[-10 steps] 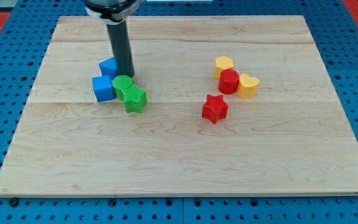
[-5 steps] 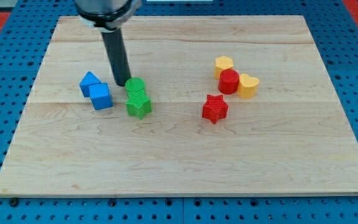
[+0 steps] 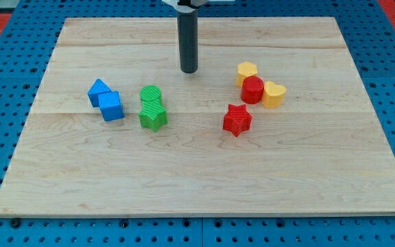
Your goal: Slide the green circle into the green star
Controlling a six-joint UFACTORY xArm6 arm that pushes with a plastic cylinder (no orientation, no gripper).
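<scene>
The green circle sits left of the board's middle, touching the green star just below it. My rod comes down from the view's top, and my tip rests on the board up and to the right of the green circle, apart from every block.
A blue block and a blue cube touch at the left. At the right a yellow block, a red cylinder and a yellow heart cluster, with a red star below. The wooden board lies on a blue pegboard.
My tip pushed the green pair right and the blue blocks left, then moved away up and right. The blocks stayed put in the last half second.
</scene>
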